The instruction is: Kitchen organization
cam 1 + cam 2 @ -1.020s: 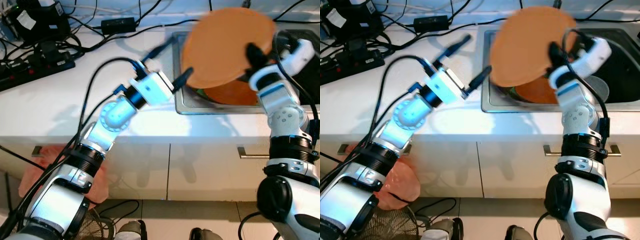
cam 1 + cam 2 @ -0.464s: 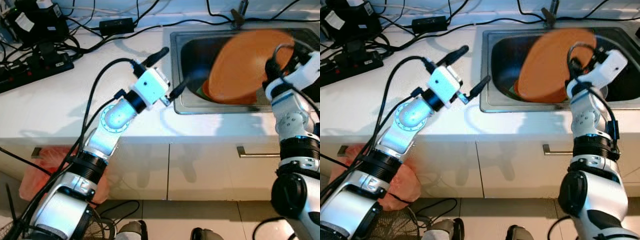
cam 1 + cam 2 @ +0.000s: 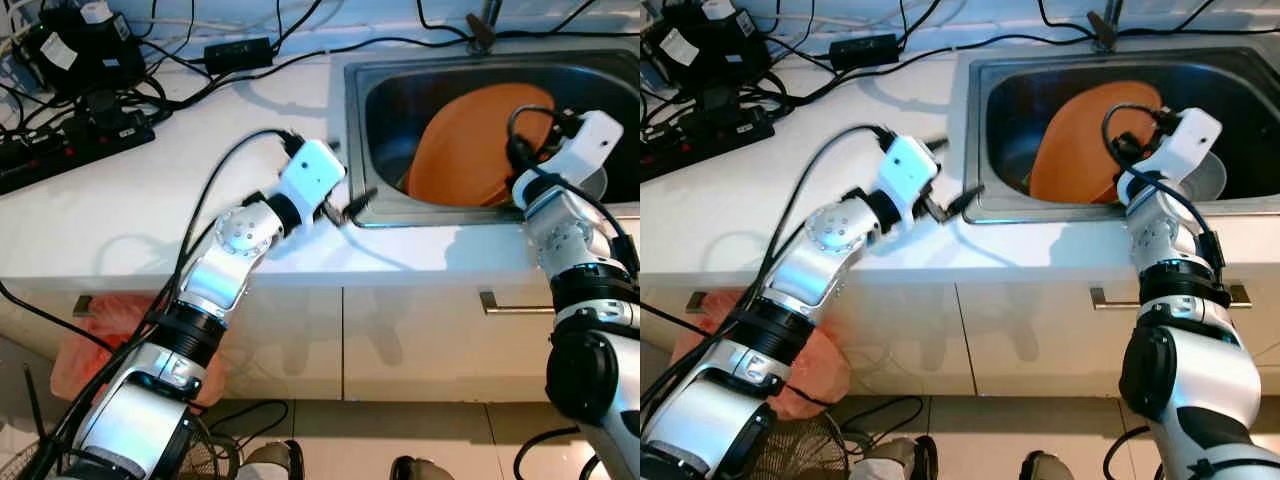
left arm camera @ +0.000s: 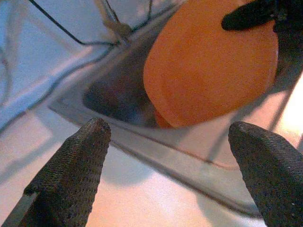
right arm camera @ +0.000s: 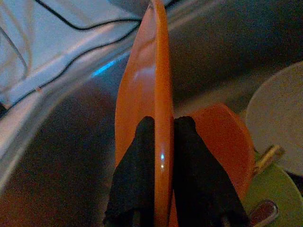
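Two orange plates: one (image 3: pixel 1087 140) held on edge in the sink (image 3: pixel 985 210), one (image 5: pixel 222 137) lying flat beneath it. One green plate (image 5: pixel 279 198). One white dish (image 5: pixel 279 113). Two grippers: left (image 3: pixel 350 200), right (image 5: pixel 161 165). One power strip (image 3: pixel 70 140), far left.

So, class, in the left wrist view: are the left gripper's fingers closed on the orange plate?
No: the left gripper is open over the counter edge, its fingers wide apart, with the orange plate beyond them in the sink.
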Tool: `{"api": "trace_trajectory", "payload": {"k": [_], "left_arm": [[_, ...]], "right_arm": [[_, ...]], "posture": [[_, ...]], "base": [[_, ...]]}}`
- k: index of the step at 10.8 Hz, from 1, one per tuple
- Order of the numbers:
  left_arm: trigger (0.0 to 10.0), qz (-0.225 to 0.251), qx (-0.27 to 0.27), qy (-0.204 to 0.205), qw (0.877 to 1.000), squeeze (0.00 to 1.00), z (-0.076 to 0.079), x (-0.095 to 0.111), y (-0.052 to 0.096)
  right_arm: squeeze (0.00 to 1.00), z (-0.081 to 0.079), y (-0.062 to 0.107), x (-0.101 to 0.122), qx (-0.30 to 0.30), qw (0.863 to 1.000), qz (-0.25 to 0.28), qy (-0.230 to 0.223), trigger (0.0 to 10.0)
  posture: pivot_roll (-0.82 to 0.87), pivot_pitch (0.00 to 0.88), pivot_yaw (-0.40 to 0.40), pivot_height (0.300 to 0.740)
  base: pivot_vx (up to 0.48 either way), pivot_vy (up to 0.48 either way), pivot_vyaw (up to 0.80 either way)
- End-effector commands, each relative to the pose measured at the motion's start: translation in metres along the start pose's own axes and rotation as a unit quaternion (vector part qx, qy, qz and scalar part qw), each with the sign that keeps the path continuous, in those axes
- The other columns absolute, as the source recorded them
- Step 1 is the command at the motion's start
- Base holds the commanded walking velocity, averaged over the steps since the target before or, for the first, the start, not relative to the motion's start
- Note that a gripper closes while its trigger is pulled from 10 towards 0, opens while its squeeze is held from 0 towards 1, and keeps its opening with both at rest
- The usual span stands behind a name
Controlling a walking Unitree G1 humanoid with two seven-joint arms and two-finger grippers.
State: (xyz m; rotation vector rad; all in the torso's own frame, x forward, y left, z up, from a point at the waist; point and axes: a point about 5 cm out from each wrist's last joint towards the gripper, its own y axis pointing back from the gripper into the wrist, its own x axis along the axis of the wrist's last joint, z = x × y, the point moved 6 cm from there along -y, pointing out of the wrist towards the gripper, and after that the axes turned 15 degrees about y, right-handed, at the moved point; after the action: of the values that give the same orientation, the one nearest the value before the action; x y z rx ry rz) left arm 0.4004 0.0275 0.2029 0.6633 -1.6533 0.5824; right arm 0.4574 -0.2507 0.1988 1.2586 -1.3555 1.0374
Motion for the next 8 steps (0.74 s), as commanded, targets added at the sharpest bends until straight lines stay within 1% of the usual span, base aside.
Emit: {"api": "trace_trajectory", "payload": {"k": [1,3,4,5,6,8], "left_arm": [[10.0,-0.015,0.002,0.026,1.000,1.00,-0.004,-0.004,0.001],[10.0,-0.023,0.007,0.041,0.999,1.00,-0.006,-0.002,0.000],[10.0,-0.030,0.006,0.043,0.999,1.00,-0.006,0.000,0.001],[10.0,-0.033,0.005,0.049,0.998,1.00,-0.005,0.000,0.002],[10.0,-0.037,0.006,0.059,0.998,1.00,-0.004,0.000,0.003],[10.0,-0.039,0.008,0.061,0.997,1.00,-0.005,0.000,0.003]], "right_arm": [[0.00,-0.005,-0.003,0.012,0.011,1.000,0.014,0.021,0.0],[0.00,-0.012,-0.005,0.008,0.025,0.999,0.003,0.042,0.0],[0.00,-0.011,-0.006,0.006,0.025,0.998,-0.006,0.058,0.0],[0.00,-0.012,-0.006,0.006,0.028,0.998,-0.007,0.061,4.2],[0.99,-0.013,-0.006,0.005,0.034,0.997,-0.009,0.069,10.0],[1.00,-0.016,-0.006,0.003,0.044,0.996,-0.013,0.075,10.0]], "posture": [[0.09,0.110,0.123,0.740],[0.10,0.110,0.129,0.740],[0.11,0.109,0.130,0.740],[0.11,0.110,0.129,0.740],[0.11,0.110,0.128,0.740],[0.10,0.110,0.127,0.740]], "base": [[0.000,0.000,0.00],[0.000,0.000,0.00],[0.000,0.000,0.00],[0.000,0.000,0.00],[0.000,0.000,0.00],[0.000,0.000,0.00]]}}
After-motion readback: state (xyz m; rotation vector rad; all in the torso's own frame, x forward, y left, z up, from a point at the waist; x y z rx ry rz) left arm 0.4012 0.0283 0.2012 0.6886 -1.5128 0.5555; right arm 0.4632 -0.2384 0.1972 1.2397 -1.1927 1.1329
